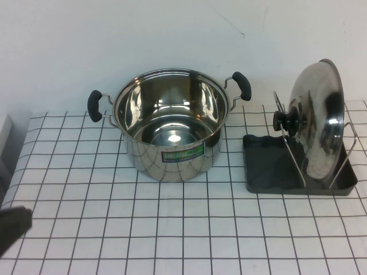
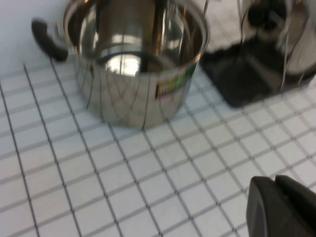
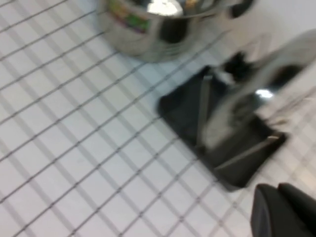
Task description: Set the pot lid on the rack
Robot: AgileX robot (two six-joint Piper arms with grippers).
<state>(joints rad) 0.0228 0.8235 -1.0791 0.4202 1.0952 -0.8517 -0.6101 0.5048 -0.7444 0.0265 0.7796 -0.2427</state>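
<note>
Steel on wire is what holds my eye: the pot lid [image 1: 318, 123] stands almost on edge in the rack [image 1: 269, 166], out at about three o'clock on the table, its black knob [image 1: 289, 121] facing the pot [image 1: 169, 123] and its dome leaning against the upright wire loops [image 1: 289, 146]. As I judge it the lid is already where the task wants it, so the risk from here is a nudge: any arm sweeping back toward three o'clock could tip that tall, top-heavy disc off its thin supports and send it rolling, or shove the light plastic tray across the cloth. The left gripper [image 1: 12, 226] is only a dark corner at about eight o'clock, near the table's front edge, well apart from pot and rack; its fingers are pressed together, with nothing between them. The right gripper [image 3: 284, 212] shows only in its own wrist view, as a dark blurred mass with the rack below and beyond it, and it is shut on nothing too. Underfoot is a white tablecloth [image 1: 172, 229] ruled in thin black squares, slightly wrinkled near the pot, with a plain white wall [image 1: 114, 40] close behind at twelve o'clock.
</note>
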